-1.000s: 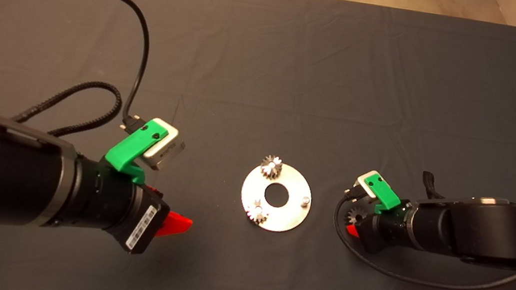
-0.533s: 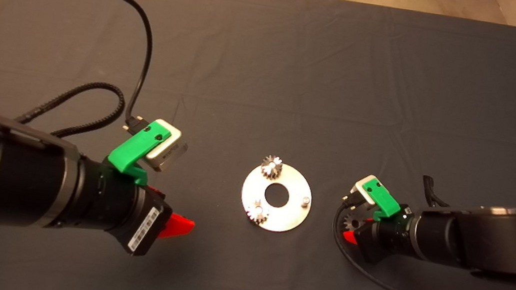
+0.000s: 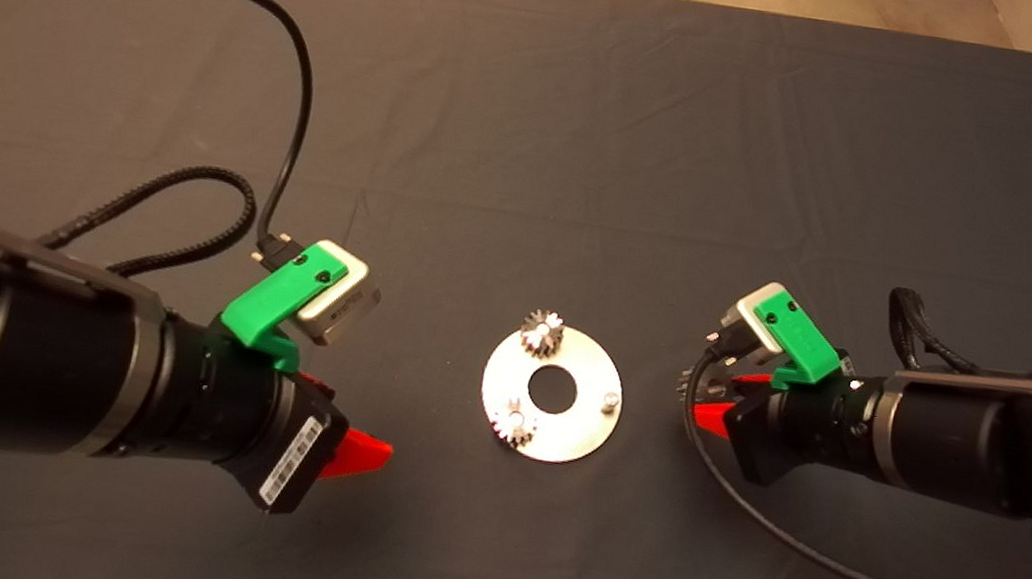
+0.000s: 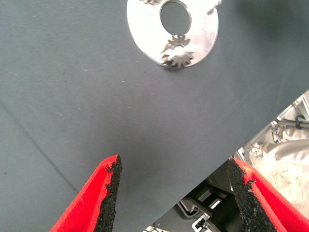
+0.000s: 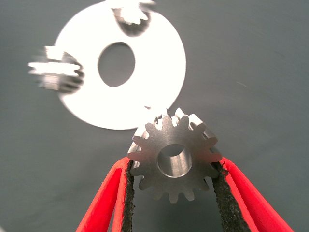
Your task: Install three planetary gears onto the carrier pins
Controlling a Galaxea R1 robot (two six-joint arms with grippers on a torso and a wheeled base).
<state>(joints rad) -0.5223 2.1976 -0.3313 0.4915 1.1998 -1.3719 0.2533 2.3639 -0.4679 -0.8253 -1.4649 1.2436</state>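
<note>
Dark matting covers the counter. One planetary gear is pinched in the right gripper beside the carrier plate; misalignment with the bare pin could jam it. Left gripper jaws are spread.

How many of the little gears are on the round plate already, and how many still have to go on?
Two gears already sit on pins of the round plate. The third gear is pinched in the right claw, beside the plate. One bare pin is left, on the side nearest that claw. The left claw waits open.
</note>
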